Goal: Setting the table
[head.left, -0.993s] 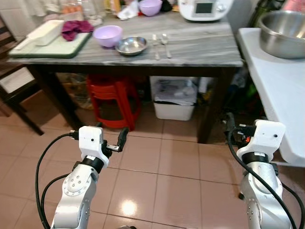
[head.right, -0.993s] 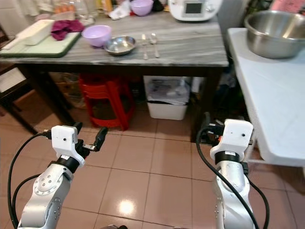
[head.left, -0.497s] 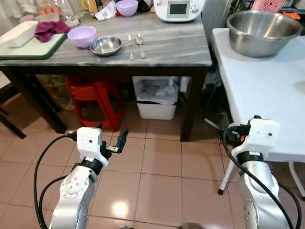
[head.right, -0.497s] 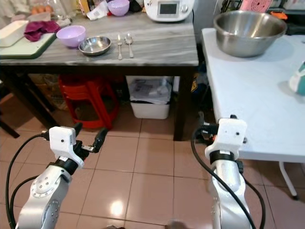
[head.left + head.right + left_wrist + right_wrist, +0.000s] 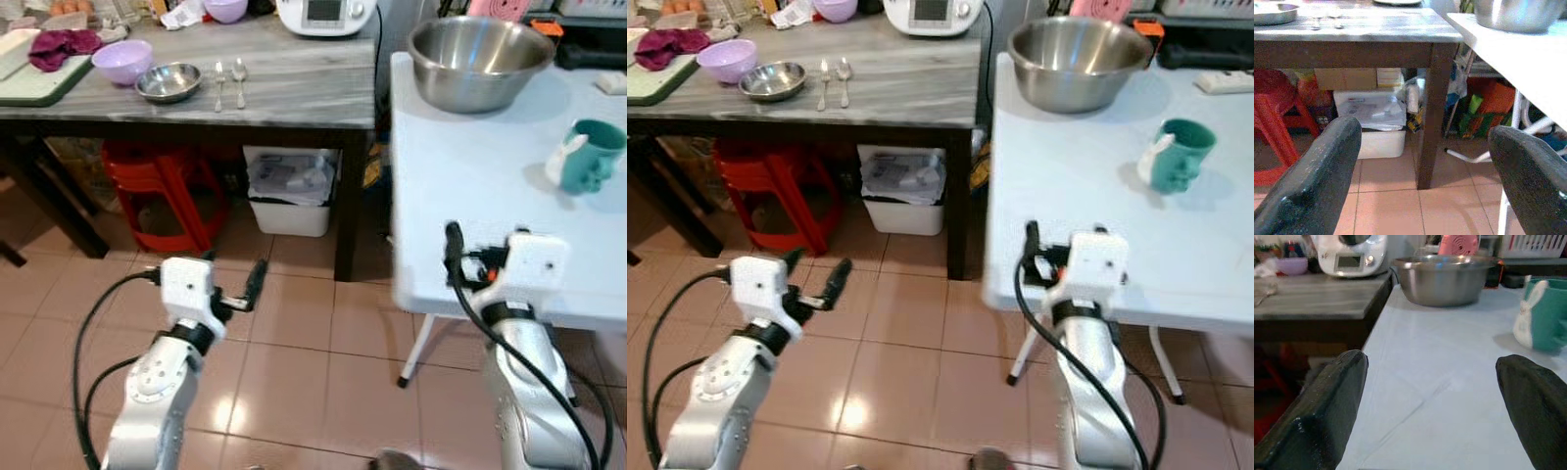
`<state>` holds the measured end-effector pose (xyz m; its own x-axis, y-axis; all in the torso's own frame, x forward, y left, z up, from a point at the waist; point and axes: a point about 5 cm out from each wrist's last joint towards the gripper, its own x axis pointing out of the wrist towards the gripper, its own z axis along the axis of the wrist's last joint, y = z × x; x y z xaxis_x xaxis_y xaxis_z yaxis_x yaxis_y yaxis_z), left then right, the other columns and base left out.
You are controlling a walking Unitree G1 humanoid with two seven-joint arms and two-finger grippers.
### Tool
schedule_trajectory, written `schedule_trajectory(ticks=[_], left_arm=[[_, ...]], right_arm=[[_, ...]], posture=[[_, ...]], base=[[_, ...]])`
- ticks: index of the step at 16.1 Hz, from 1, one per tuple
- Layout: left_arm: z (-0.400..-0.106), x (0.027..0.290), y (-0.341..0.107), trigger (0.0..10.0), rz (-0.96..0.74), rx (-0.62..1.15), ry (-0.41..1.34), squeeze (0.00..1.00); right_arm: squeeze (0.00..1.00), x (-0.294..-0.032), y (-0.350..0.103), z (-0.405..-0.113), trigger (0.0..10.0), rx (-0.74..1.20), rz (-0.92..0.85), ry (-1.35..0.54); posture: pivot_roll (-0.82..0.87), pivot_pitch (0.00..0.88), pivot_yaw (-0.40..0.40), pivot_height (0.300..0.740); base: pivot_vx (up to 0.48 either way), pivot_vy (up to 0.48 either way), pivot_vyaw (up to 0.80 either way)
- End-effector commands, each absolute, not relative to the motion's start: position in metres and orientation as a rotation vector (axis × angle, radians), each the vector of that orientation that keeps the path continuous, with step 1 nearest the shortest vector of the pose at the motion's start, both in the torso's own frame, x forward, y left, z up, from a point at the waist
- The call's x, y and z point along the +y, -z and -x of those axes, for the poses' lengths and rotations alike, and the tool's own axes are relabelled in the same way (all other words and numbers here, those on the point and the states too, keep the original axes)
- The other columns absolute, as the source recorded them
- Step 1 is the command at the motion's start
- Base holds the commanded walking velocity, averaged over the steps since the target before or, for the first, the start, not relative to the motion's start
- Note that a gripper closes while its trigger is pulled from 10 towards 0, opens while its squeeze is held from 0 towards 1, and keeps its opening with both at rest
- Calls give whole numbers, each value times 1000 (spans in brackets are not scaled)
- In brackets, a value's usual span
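We are standing on tiled floor facing two tables. Left gripper (image 5: pixel 1420 171) is hovering low, fingers spread wide, empty. Right gripper (image 5: pixel 1435 401) is hanging over the white table (image 5: pixel 470 186) edge, fingers apart, empty. Small steel bowl (image 5: pixel 168 82), fork (image 5: pixel 218 84), spoon (image 5: pixel 239 80) and lilac bowl (image 5: pixel 121 61) are lying together on the grey table (image 5: pixel 304 93); teal mug (image 5: pixel 586 157) and large steel bowl (image 5: pixel 479 62) are sitting on the white one.

The right tool (image 5: pixel 1432 406), fingers spread wide, hovers over a white table (image 5: pixel 1449 387) bearing a steel bowl (image 5: pixel 1444 279) and teal mug (image 5: pixel 1545 313).
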<state>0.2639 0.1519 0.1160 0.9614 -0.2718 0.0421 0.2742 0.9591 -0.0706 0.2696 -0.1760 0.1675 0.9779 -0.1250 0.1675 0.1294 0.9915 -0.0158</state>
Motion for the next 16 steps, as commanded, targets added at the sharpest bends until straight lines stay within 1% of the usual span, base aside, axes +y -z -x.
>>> schedule_trajectory(ticks=[1, 7, 13, 16], left_arm=[[-263, 149, -116, 10000, 81, -31, 285, 0], [-263, 149, -116, 10000, 74, -32, 281, 0], [-262, 147, -117, 10000, 78, -39, 307, 0], [-262, 142, -118, 10000, 73, -47, 347, 0]], right_arm=[[0, -181, -162, -269, 10000, -144, 32, 142], [0, -178, -164, -273, 10000, -153, 32, 123], [0, -177, -163, -274, 10000, -156, 36, 118], [0, -177, -164, -274, 10000, -161, 35, 119]], posture=[[-133, 153, 79, 740], [-126, 151, 77, 740], [-126, 155, 80, 740], [-129, 165, 84, 740]], base=[[0, -480, 0], [0, -480, 0], [0, 0, 0], [0, 0, 0]])
